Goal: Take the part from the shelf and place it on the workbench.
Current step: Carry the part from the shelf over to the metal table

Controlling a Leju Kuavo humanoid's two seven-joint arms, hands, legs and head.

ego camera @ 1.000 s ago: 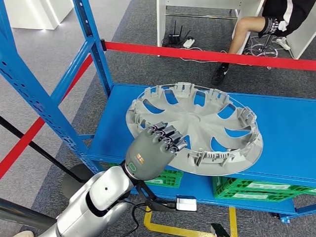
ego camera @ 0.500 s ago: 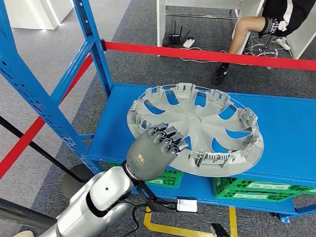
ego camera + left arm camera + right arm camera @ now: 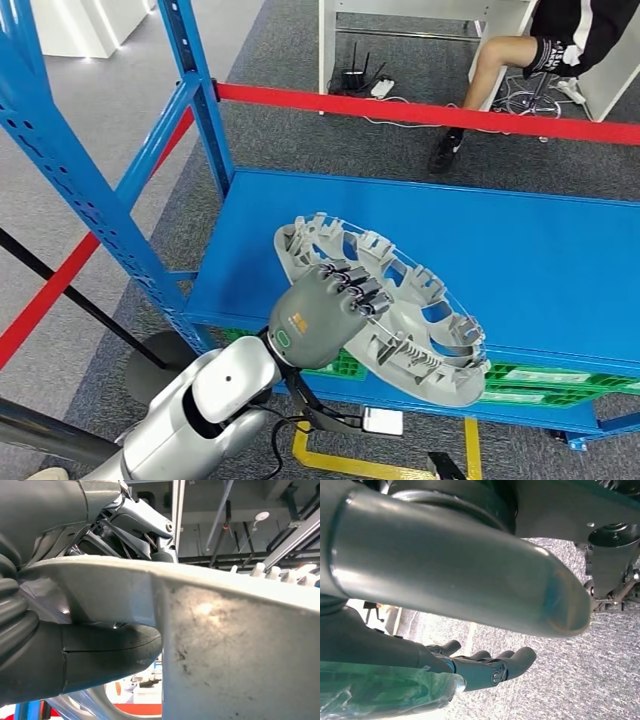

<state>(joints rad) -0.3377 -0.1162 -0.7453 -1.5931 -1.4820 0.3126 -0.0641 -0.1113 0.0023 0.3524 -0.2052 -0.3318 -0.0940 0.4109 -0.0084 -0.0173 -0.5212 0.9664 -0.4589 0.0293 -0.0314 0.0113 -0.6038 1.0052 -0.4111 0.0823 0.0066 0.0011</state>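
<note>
While the left hand (image 3: 326, 313) is gripping the near rim of the part (image 3: 392, 300), a grey wheel cover with its clipped back face up, the cover is tilting and coming off the shelf (image 3: 528, 250). In the two earlier head frames it was lying nearly flat on the blue deck, its near edge at the front lip; now its gripped side is lifting, it is sitting closer to the robot, and its lower right edge is hanging past the front lip, over the green crates (image 3: 528, 385) on the level below. The head camera is also shifting a little between frames, so part of the apparent slide may be camera motion.

In the left wrist view the thumb (image 3: 94, 655) is lying under the rim and the darker fingers (image 3: 143, 520) are lying over it, so the hold is reading as a clamp on one edge only. The right hand (image 3: 486, 667) is hanging over grey floor, fingers loosely extended and close together, holding nothing that I can see.

Judgement: extraction is under way; carry and placement on the workbench are still to do. A wide disc held at one edge is likely to swing or twist, and the trailing edge could catch on the shelf lip.
</note>
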